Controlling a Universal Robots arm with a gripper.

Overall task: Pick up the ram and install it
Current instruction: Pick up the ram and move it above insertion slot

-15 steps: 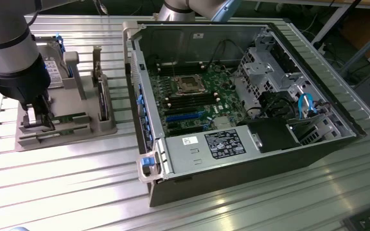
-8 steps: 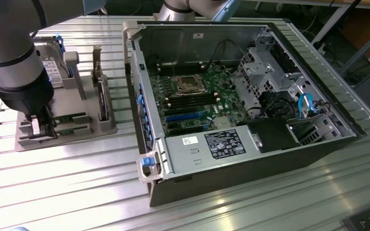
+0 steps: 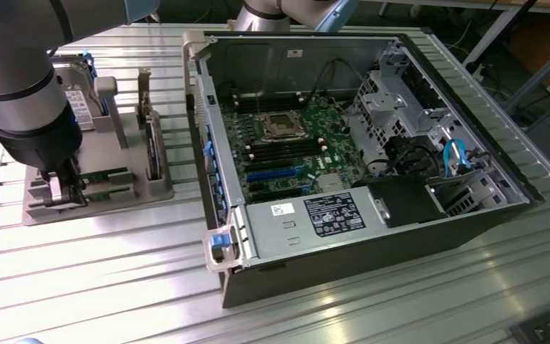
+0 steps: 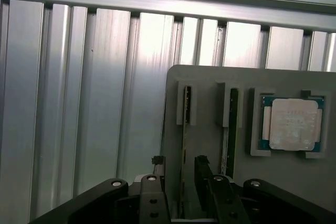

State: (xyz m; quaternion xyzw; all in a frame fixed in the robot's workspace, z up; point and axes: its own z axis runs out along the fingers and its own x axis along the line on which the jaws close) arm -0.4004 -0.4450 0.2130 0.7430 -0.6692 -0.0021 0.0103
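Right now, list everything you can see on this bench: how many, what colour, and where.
ram sticks: two, green, on edge in slots of the holder; the other stick stands in the next slot
CPU chip: one, silver, in the holder's square recess
hard drive: one, silver with a white label, upright on the holder, partly behind the arm
holder: one, grey, on the table
computer case: one, black, open, on the exterior view's right of the holder
motherboard: one, green, inside the case
power supply: one, silver, inside the case
table: one, ribbed aluminium
arm: one, grey and black, over the holder
gripper: one, black, open, fingers either side of one ram stick
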